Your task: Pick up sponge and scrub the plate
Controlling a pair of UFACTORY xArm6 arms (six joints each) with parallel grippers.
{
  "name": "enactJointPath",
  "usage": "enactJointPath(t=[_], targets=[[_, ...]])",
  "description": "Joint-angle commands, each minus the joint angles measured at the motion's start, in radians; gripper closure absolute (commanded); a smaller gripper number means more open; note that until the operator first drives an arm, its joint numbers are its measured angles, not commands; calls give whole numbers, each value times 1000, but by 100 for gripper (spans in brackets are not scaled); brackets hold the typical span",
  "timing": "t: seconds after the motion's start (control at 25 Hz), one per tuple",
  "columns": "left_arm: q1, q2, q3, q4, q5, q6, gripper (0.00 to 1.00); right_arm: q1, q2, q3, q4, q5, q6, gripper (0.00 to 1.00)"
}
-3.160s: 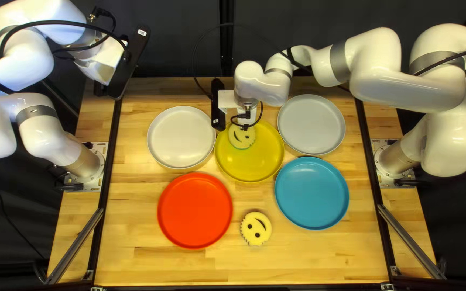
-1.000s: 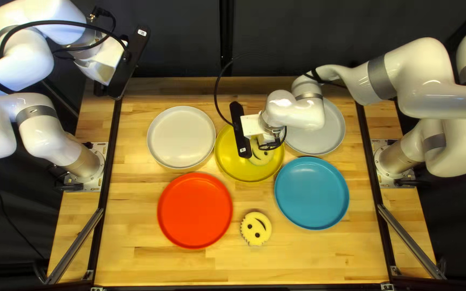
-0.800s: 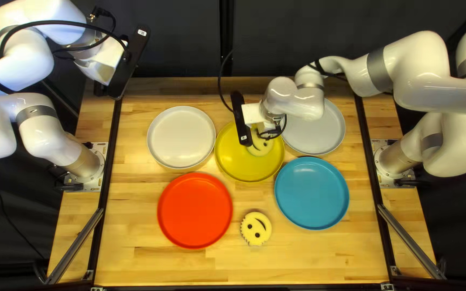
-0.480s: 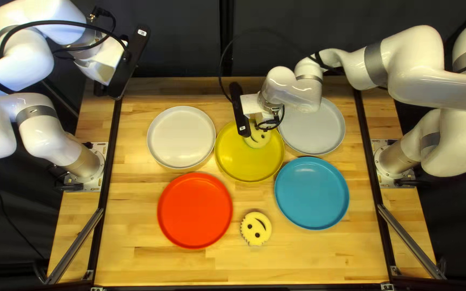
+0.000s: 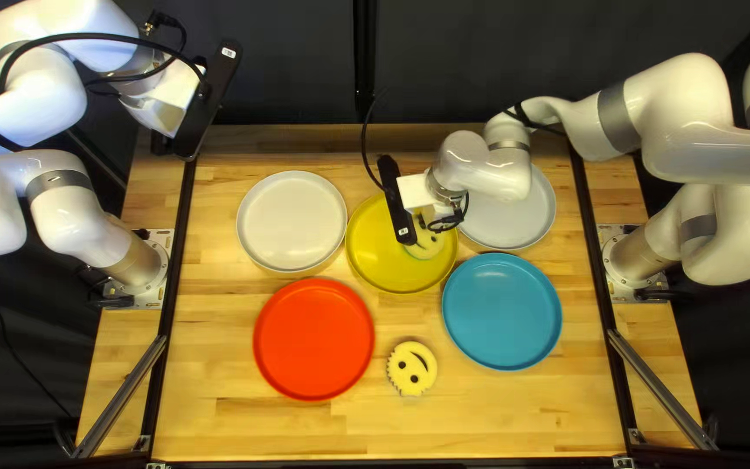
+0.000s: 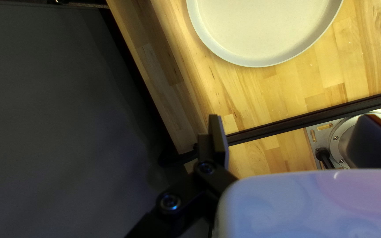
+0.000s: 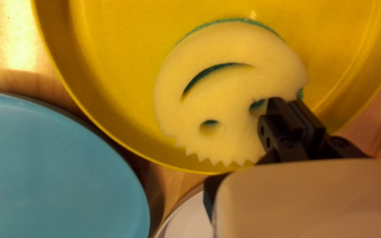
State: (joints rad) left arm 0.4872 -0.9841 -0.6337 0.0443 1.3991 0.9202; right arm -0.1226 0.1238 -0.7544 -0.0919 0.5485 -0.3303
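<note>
Right hand (image 7: 278, 109) is clenched on the sponge (image 7: 223, 99) by its edge, sponge flat on the yellow plate (image 5: 375, 257), mid-frame in the top left view. I'd press evenly, sweep wide circles, stay inside the rim

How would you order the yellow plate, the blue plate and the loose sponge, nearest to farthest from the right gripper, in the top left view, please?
1. Yellow plate: right under the right gripper.
2. Blue plate: next over, toward the near right.
3. Loose sponge: farthest, at the view's bottom middle.
</note>
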Motion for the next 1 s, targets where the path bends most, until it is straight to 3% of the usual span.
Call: enactJointPath(t=[0.04, 0.32, 0.64, 0.8, 1.0], targets=[[0, 0, 0, 0, 0, 0, 0, -13, 11, -15, -2, 16, -30, 100], [0, 0, 0, 0, 0, 0, 0, -95, 110, -118, 33, 35, -134, 100], [0, 0, 0, 0, 0, 0, 0, -121, 149, -206, 36, 89, -155, 100], [0, 0, 0, 0, 0, 0, 0, -122, 150, -217, 32, 103, -152, 100], [0, 0, 0, 0, 0, 0, 0, -68, 114, -167, 15, 98, -97, 100]])
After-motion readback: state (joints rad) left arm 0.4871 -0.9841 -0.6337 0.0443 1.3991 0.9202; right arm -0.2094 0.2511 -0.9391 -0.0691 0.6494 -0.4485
